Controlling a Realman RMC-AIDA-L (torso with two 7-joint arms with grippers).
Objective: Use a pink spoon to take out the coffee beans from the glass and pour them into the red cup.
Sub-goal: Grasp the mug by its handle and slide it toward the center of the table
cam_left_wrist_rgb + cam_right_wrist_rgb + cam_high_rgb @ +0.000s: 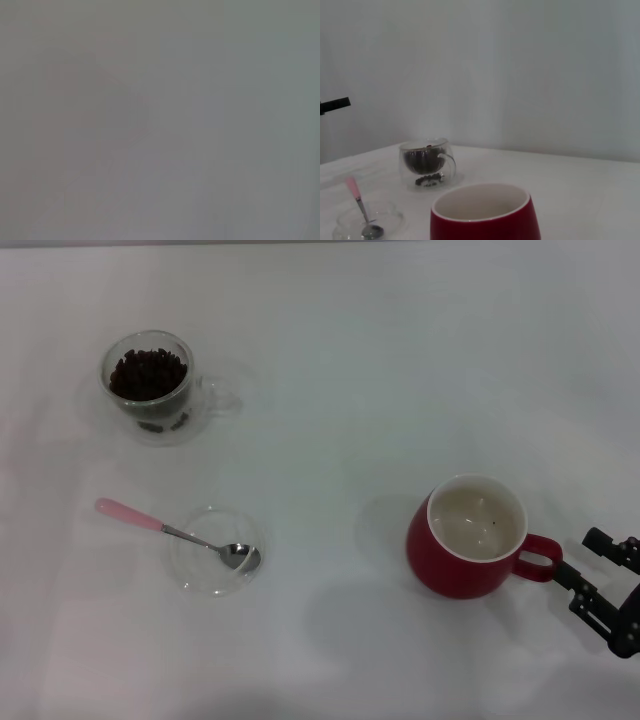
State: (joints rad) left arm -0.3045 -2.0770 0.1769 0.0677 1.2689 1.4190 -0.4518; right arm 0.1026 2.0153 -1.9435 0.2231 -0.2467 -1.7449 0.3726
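Taking the red cup point(468, 536) as the landmark: it stands upright on the white table point(400, 360), its handle pointing toward the right gripper point(606, 590), which sits just beside that handle without touching it. Whether its pincer is spread or pressed together I cannot tell; only part of the black linkage shows. The left gripper is barely in view (its wrist camera gives a blank grey field).

Well to the left of the red cup lies the pink spoon point(175, 534), its metal bowl resting in a shallow clear saucer point(217, 551) and its handle sticking out over the rim. Farther back and left stands the glass point(150, 386), holding the coffee beans point(147, 373). The red cup looks nearly empty inside, so the task seems barely begun.

The risks, as I judge them:
- The slim handle, propped on the saucer rim, may pivot or skid under a pinch, dragging the light saucer along.
- The right gripper is close enough to nudge the cup's handle if it swings inward.
- Beans could spill on the long carry from glass to cup.
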